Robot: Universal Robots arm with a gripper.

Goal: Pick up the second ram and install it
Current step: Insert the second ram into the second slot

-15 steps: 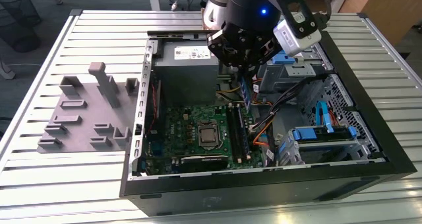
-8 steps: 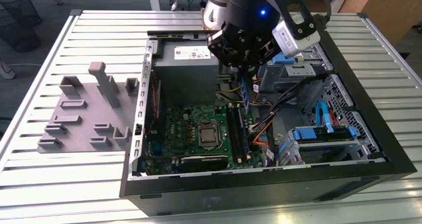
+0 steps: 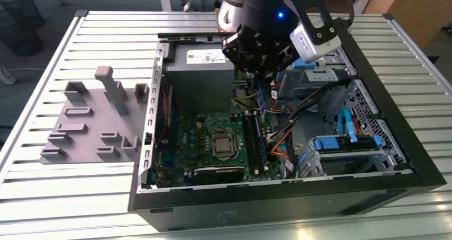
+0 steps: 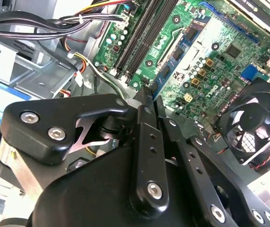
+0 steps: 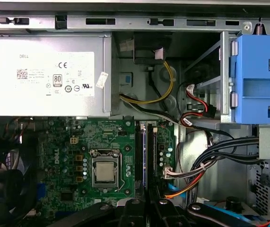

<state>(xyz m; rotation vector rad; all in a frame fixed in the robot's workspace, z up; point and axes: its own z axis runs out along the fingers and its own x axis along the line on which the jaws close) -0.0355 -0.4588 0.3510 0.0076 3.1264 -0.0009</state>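
Gripper (image 3: 259,74) clamped on second ram (image 3: 262,99), above mobo slots (image 5: 138,151) | best: stick upright, parallel w/ slot, notch aligned, even pressure.

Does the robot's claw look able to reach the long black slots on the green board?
Probably yes. The case lies open, the gripper, holding the memory stick, hangs just above the slots, and the cables lie beside them, not across.
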